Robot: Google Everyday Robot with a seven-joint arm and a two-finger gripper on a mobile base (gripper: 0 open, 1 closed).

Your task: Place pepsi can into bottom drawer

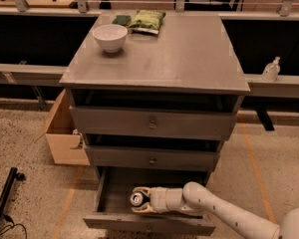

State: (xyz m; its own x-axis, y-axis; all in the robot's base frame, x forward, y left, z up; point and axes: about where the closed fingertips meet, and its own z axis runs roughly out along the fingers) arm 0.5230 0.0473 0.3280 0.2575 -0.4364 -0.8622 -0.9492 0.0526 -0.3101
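Note:
The bottom drawer [109,195] of the grey cabinet is pulled out. My gripper [141,200] reaches in from the right, inside the drawer tray. It is shut on the pepsi can [137,198], which lies tilted with its silver top facing the camera. Only the can's top and a bit of dark side show between the pale fingers [145,209]. I cannot tell whether the can touches the drawer floor.
A white bowl [109,36] and a green chip bag [146,21] sit on the cabinet top [189,54]. The two upper drawers [152,123] are closed or nearly so. A cardboard box [65,133] stands left of the cabinet. A sanitizer bottle [271,68] stands on a ledge at the right.

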